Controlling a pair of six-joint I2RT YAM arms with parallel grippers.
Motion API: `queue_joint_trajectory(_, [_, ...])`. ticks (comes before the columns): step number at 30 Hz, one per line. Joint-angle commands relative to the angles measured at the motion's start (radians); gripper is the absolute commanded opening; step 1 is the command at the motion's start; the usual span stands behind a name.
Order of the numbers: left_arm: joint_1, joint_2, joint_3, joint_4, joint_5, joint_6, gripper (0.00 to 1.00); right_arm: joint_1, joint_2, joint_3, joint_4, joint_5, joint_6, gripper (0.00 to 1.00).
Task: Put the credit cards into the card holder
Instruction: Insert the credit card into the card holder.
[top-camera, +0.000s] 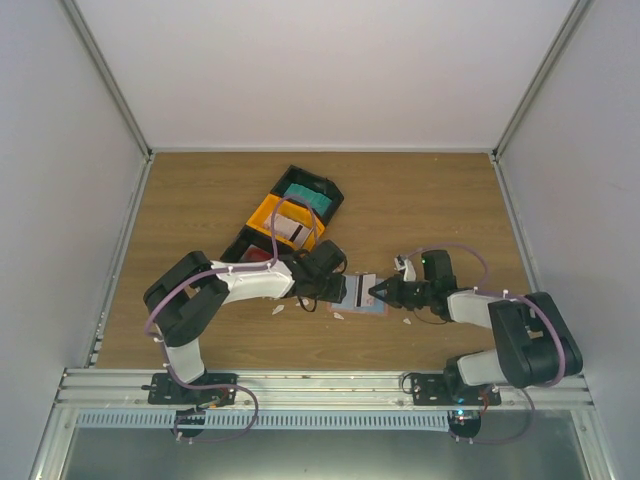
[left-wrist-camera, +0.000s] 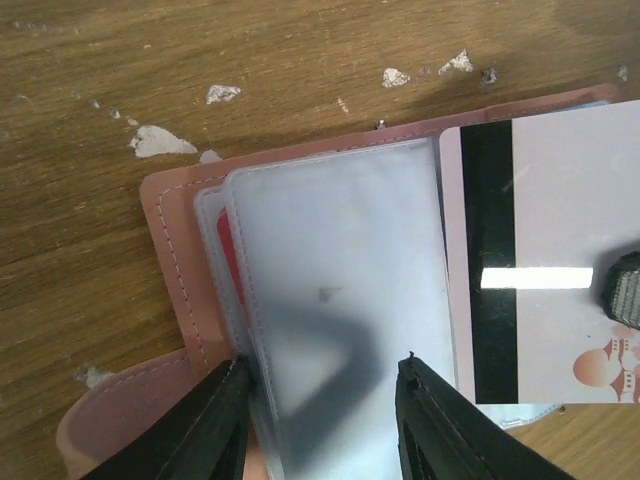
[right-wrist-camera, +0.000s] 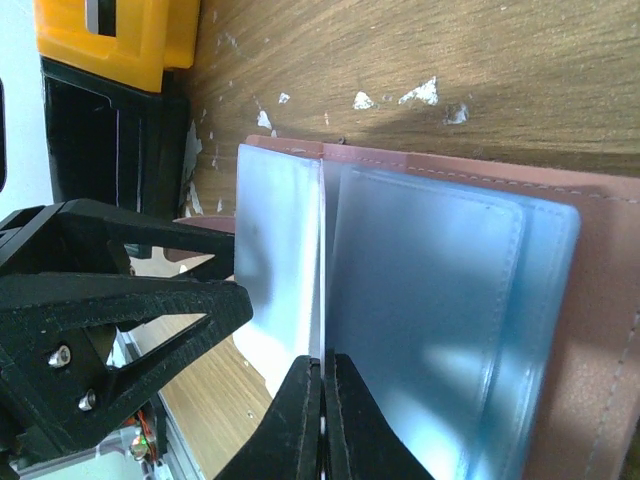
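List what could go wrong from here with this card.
1. The right gripper pinches the white card only near one edge; pushed against a sleeve, it may pivot or slip.
2. The clear sleeves lie flat and stacked, so the card might slide between them rather than into a pocket.

A wooden table (top-camera: 430, 200) with warm brown grain sits boxed in by plain white walls (top-camera: 320, 70) on three sides. Aluminium rails (top-camera: 320, 385) run along its near edge. The light is even.

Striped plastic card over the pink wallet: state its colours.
White card, black stripe, reddish marks; left wrist view.
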Motion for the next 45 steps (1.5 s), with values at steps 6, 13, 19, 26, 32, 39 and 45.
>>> queue_joint_trajectory(6, [-0.010,-0.020,-0.029,-0.059,-0.109,-0.048,0.43,-0.004,0.068,-0.023,0.124,-0.056,0.075,0.00])
queue_joint_trajectory(13, [-0.013,-0.009,-0.037,-0.068,-0.113,-0.059,0.32,-0.004,0.095,-0.050,0.201,-0.085,0.148,0.01])
queue_joint_trajectory(19, [-0.013,-0.016,-0.049,-0.073,-0.124,-0.067,0.26,-0.004,0.062,-0.079,0.271,-0.085,0.184,0.00])
queue_joint_trajectory(26, [-0.014,-0.020,-0.057,-0.077,-0.131,-0.075,0.23,-0.002,0.037,-0.087,0.270,-0.063,0.181,0.00])
queue_joint_trajectory(32, [-0.015,-0.020,-0.064,-0.076,-0.127,-0.079,0.20,0.014,0.113,-0.088,0.317,-0.061,0.187,0.00])
queue_joint_trajectory(39, [-0.016,-0.018,-0.067,-0.072,-0.118,-0.080,0.18,0.041,0.177,-0.093,0.382,-0.064,0.210,0.00])
queue_joint_trajectory(45, [-0.016,-0.006,-0.068,-0.064,-0.105,-0.080,0.18,0.066,0.203,-0.085,0.397,-0.044,0.224,0.01])
